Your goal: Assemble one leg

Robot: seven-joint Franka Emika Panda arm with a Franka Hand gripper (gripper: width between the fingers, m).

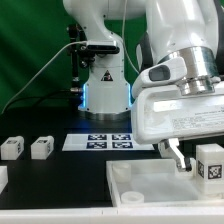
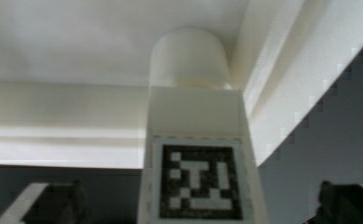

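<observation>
One leg [image 1: 208,162], a white block with a black-and-white tag, stands at the corner of the large white panel [image 1: 150,186] on the exterior view's right. My gripper [image 1: 196,160] is low around it. In the wrist view the leg [image 2: 196,100] runs up the middle, its rounded end against the panel's raised rim [image 2: 89,95]. My gripper [image 2: 199,208] straddles the leg. The dark fingers [image 2: 57,205] stand apart from it, with a gap showing on each side. The gripper is open.
Two more legs [image 1: 12,147] [image 1: 41,147] lie on the black table at the exterior view's left, and a third [image 1: 2,178] is cut by the left edge. The marker board [image 1: 108,141] lies in front of the robot's base [image 1: 105,90].
</observation>
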